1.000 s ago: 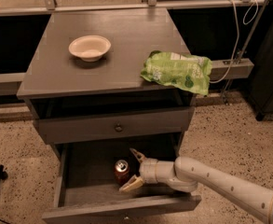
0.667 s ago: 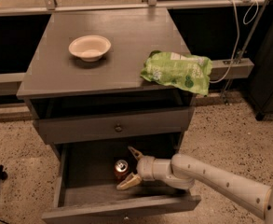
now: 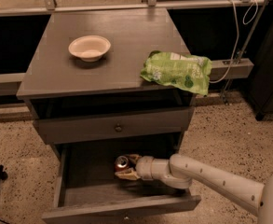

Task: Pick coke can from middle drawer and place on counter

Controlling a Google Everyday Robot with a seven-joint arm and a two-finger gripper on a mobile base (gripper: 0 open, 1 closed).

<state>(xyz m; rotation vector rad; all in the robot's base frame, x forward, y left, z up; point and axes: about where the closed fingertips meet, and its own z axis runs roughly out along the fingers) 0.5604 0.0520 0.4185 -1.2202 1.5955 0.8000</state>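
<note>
1. One coke can (image 3: 121, 162) stands upright in the lower middle of the frame, on the dark floor of the open middle drawer (image 3: 80, 192), towards its back and near its centre.
2. The gripper (image 3: 125, 166) reaches in from the lower right and has slid a little further left over the past second. Its fingers (image 3: 126, 175) are spread apart, one above the can in the frame and one below it. Before, they were just right of it.
3. I judge this to be the end of the approach: the can sits in the mouth of the spread fingers, and they are now closing on it.
4. The pale arm (image 3: 210, 181) crosses the drawer's right front corner, so the lift must rise and pull out towards the bottom of the frame.
5. Directly above the can is the closed upper drawer (image 3: 94, 129) with its small knob, which overhangs the back of the open one and leaves little headroom.
6. The counter (image 3: 126, 36) fills the upper middle of the frame. A cream bowl (image 3: 89, 47) sits at its upper left and a green crisp bag (image 3: 175, 71) droops over its right edge.
7. The bare stretch between them, near the front edge, looks the easiest landing place
</note>
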